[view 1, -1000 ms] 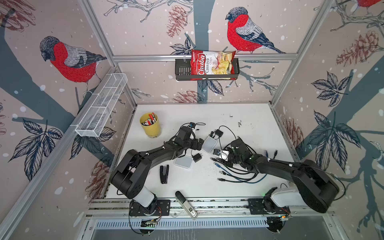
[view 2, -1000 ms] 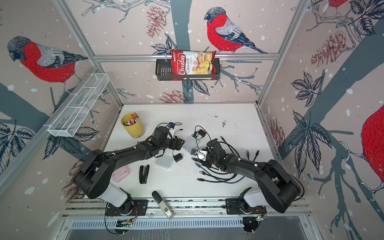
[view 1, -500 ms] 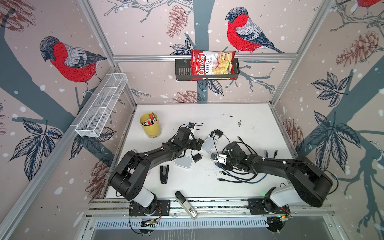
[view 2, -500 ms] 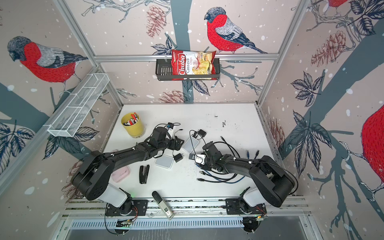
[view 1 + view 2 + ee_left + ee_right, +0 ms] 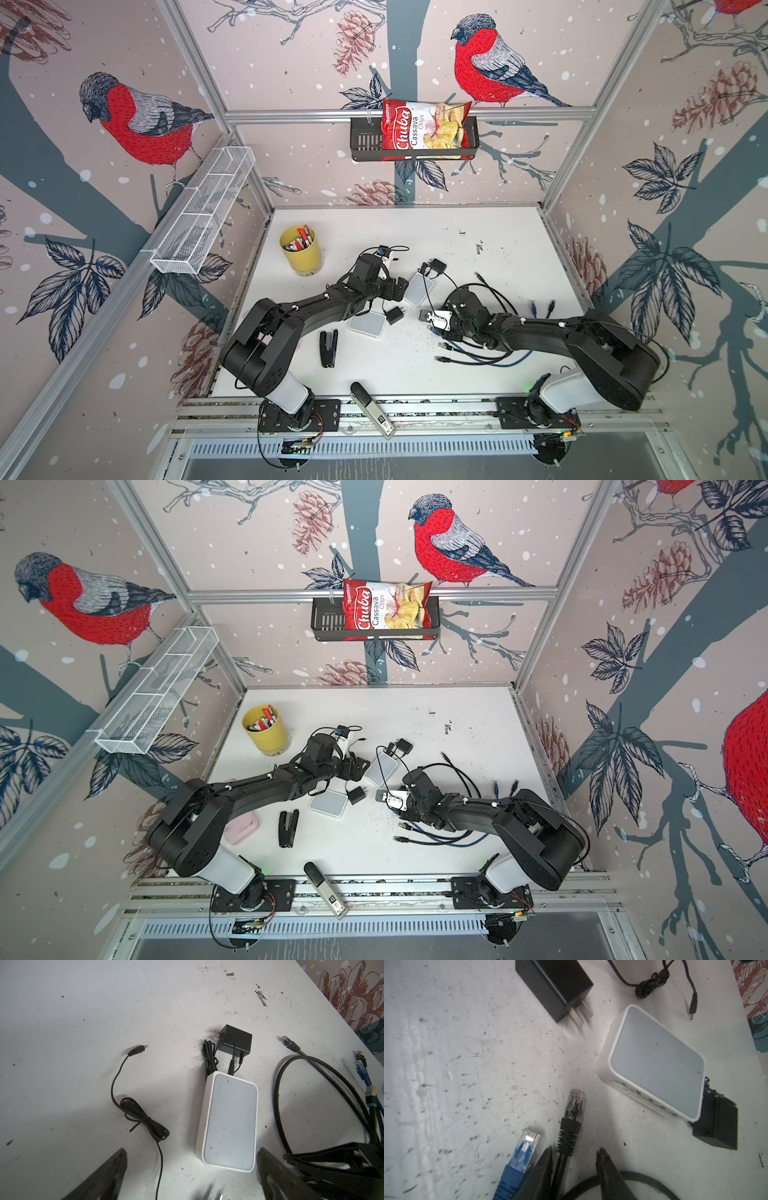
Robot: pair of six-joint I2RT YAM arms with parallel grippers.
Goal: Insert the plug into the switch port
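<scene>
The white switch (image 5: 419, 289) (image 5: 381, 769) lies flat mid-table; a row of ports (image 5: 643, 1095) shows along one side. My left gripper (image 5: 401, 289) (image 5: 192, 1150) is open, and the switch (image 5: 228, 1120) lies just ahead between its spread fingers, untouched. The plug (image 5: 574, 1103), clear-tipped on a black cable, lies on the table a short way from the ports. My right gripper (image 5: 428, 326) (image 5: 575, 1148) straddles the cable just behind the plug's boot. Its jaws stand apart, one finger (image 5: 544, 1167) against the cable and the other clear of it.
A blue-cabled plug (image 5: 527, 1147) lies beside the black one. Black power adapters (image 5: 556, 987) (image 5: 716, 1126) flank the switch. A second white box (image 5: 366, 325), a stapler (image 5: 328, 348), a yellow pen cup (image 5: 301, 249) and a cable tangle (image 5: 478, 353) share the table.
My right gripper has come down a little toward the table, settling over the black cable. The left arm and the switch have stayed put.
</scene>
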